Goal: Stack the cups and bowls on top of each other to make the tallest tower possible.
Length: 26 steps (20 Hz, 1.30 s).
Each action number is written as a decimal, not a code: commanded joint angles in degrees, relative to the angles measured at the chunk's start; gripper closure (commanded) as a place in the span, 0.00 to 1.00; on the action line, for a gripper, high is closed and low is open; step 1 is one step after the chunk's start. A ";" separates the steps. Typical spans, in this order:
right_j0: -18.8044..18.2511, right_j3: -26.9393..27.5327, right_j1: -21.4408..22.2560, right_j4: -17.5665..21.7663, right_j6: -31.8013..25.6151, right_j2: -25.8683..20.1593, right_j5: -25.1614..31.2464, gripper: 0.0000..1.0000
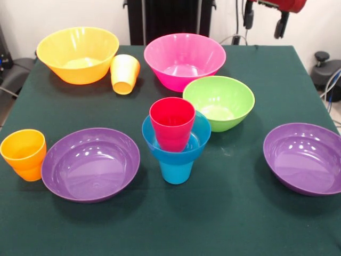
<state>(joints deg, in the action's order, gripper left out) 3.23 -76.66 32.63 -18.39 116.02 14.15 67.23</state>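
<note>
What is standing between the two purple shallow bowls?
In the front view, between the left purple shallow plastic bowl and the right one stands the tower: blue cup, blue bowl, red cup.

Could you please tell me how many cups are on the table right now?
4. The yellow cup lies tilted beside the orange-yellow bowl; the orange cup stands beside a purple bowl; the red cup sits in the small blue bowl, atop the blue cup.

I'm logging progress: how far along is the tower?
Done: a glossy blue plastic cup carries the small blue bowl, with a red plastic cup standing in it. In hand: nothing visible; the gripper is open. Left: the lime green bowl sits on the table, as do the other bowls and cups outside the tower.
</note>
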 commanded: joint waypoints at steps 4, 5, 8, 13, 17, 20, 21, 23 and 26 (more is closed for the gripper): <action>0.66 -9.04 -3.00 2.64 7.36 -2.85 -9.99 0.00; 0.67 -9.26 -3.17 2.53 7.45 -2.96 -10.78 0.00; 0.94 -9.86 -3.66 1.95 8.39 -3.21 -12.56 0.00; 1.68 -10.43 -4.40 0.65 10.62 -3.50 -14.87 0.00; 1.97 -10.30 -5.16 0.59 11.31 -3.33 -16.43 0.00; 2.27 -10.57 -5.73 0.49 11.79 -3.25 -18.02 0.00; 2.32 -10.26 -6.25 0.55 11.93 -3.20 -18.50 0.00; 2.55 -10.31 -6.69 0.58 12.14 -3.05 -19.60 0.00; 2.81 -10.63 -6.87 0.35 12.26 -2.91 -20.83 0.00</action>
<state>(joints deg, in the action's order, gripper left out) 4.95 -83.06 30.38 -18.43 116.22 14.16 51.82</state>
